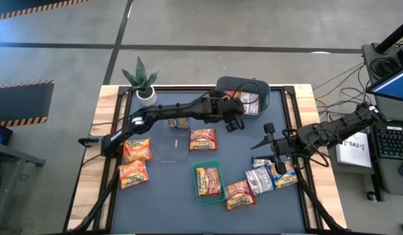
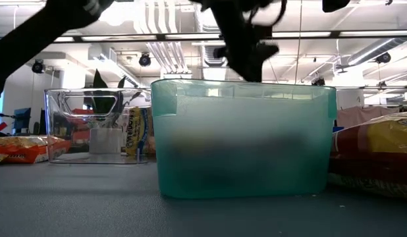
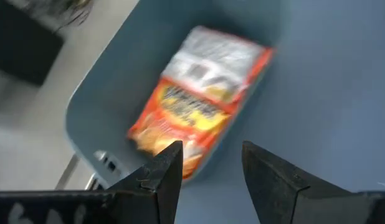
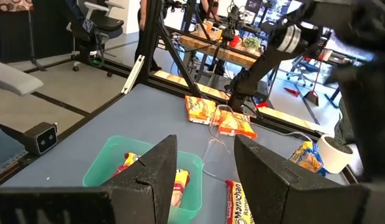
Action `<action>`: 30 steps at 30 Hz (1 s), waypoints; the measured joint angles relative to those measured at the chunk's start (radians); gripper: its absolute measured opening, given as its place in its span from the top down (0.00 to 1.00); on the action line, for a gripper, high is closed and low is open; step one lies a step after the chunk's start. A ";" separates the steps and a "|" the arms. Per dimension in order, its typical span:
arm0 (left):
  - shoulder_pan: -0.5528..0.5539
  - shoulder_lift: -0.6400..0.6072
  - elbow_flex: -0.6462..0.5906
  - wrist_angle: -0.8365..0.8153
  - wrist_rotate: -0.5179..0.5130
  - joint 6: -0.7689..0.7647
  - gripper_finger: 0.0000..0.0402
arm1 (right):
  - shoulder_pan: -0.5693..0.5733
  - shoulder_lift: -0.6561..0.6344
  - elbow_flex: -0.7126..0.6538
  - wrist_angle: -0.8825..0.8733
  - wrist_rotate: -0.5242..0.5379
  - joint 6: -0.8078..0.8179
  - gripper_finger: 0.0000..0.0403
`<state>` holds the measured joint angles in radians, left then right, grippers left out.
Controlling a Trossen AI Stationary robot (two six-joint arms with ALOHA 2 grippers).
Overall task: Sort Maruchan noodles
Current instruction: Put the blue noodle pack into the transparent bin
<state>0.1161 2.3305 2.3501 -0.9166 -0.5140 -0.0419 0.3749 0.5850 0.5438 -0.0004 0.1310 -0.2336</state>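
Note:
A grey-blue bin [image 1: 244,81] stands at the table's far side. In it lie an orange-red noodle packet [image 3: 180,115] and a silver one [image 3: 217,59]. My left gripper [image 1: 235,123] [image 3: 211,149] hovers open just near of the bin, with nothing between its fingers. Further packets lie flat on the mat: two orange ones [image 1: 135,162] at the left, one [image 1: 203,139] in the middle, and orange, silver and blue ones [image 1: 260,183] at the near right. One orange packet [image 1: 208,181] lies in the green tray [image 1: 196,166]. My right gripper [image 1: 267,134] [image 4: 205,142] waits open and level at the right.
A clear plastic bin [image 1: 172,149] stands left of centre, with a packet [image 1: 182,123] on the mat at its far side. A potted plant [image 1: 143,81] stands at the far left corner. Bare mat lies along the near left.

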 joint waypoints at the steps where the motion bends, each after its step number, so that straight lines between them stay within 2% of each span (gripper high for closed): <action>1: -0.008 -0.012 0.000 -0.002 0.015 0.013 0.64 | 0.000 0.000 0.000 0.001 0.000 0.000 0.63; 8: -0.058 -0.068 -0.003 -0.060 0.035 0.056 0.64 | 0.000 0.000 -0.015 0.019 0.000 -0.010 0.63; 14: -0.110 -0.077 -0.009 -0.137 0.082 0.057 0.64 | -0.001 -0.003 -0.076 0.129 0.000 -0.035 0.63; 19: -0.125 -0.089 -0.067 -0.209 0.080 0.024 0.64 | -0.002 -0.008 -0.087 0.139 0.000 -0.001 0.63; 24: -0.131 -0.207 -0.295 -0.113 0.078 -0.028 0.64 | -0.002 -0.007 -0.093 0.139 0.000 0.043 0.63; 30: -0.158 -0.467 -0.712 0.269 0.089 -0.033 0.64 | -0.002 -0.007 -0.106 0.144 0.005 0.078 0.63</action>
<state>-0.0422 1.8635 1.6383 -0.6476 -0.4253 -0.0748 0.3725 0.5781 0.4377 0.1435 0.1363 -0.1553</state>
